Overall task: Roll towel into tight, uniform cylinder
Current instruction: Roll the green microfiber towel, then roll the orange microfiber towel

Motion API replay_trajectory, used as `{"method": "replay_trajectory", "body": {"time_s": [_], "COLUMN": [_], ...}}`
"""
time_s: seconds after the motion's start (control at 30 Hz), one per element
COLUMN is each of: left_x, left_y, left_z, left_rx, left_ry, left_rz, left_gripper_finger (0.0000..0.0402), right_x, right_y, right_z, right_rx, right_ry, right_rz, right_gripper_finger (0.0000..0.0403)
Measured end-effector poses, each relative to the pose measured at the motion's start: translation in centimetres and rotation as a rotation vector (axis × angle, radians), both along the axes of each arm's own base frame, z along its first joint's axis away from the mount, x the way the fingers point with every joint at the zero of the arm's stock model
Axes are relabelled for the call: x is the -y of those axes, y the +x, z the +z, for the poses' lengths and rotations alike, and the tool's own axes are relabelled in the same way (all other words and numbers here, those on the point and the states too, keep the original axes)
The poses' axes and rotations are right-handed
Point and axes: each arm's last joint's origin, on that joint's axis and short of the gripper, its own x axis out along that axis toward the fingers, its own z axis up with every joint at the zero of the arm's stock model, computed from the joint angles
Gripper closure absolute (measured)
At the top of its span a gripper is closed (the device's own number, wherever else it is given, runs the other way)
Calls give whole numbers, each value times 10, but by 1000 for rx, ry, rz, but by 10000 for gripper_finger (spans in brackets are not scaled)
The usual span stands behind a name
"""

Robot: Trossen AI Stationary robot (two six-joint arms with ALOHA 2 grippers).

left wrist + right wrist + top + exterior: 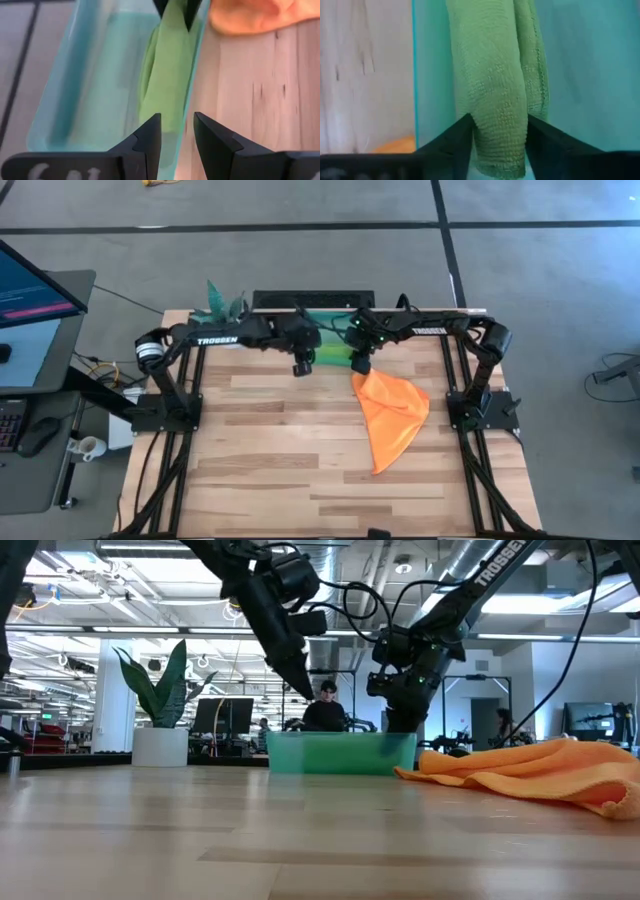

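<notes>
A green towel [495,75], folded into a long bundle, lies lengthwise in a teal see-through bin [325,320] at the table's far edge. My right gripper [500,130] reaches down into the bin, open, with one end of the green towel between its fingers. My left gripper [177,130] hangs open above the bin's near wall [192,75], to the left of the right gripper [358,363], and holds nothing. An orange towel [395,415] lies crumpled on the table right of centre, its far corner near the bin. My right gripper stands astride the green towel's end [500,150], coming from above at a slant. Both fingers [462,137] meet the towel's sides across its length. The towel rests on the bin's floor and is not lifted.
A potted plant [160,710] stands at the table's far left corner. The bin's walls [340,752] rise around the green towel. Bare wood [280,460] spreads over the near and left parts of the table. A person shows in the room beyond the bin.
</notes>
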Motion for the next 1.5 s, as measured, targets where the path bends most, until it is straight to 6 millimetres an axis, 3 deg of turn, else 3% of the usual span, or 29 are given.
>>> {"method": "replay_trajectory", "body": {"time_s": [0.17,0.3,0.57,0.77,0.93,1.17,1.5], "left_x": [10,12,19,31,37,37,36], "left_y": [1,-1,-6,-11,-10,-13,-19], "left_z": [-18,-28,-47,-61,-62,-67,-69], "left_rx": [82,98,121,72,61,6,-98], "left_ry": [29,30,-35,-2,18,23,143], "left_rz": [-8,-6,-72,-77,-91,-75,19], "left_gripper_finger": [295,295,295,295,295,295,295], "right_x": [-4,-2,-1,-18,-39,-63,-62], "right_y": [-1,0,4,-13,-17,-9,9], "right_z": [4,13,37,73,99,73,22], "right_rx": [-68,-88,-146,-144,35,102,-49], "right_ry": [35,56,86,125,164,127,117], "right_rz": [1,-22,-8,13,64,137,59], "right_gripper_finger": [182,160,167,173,174,176,220]}}
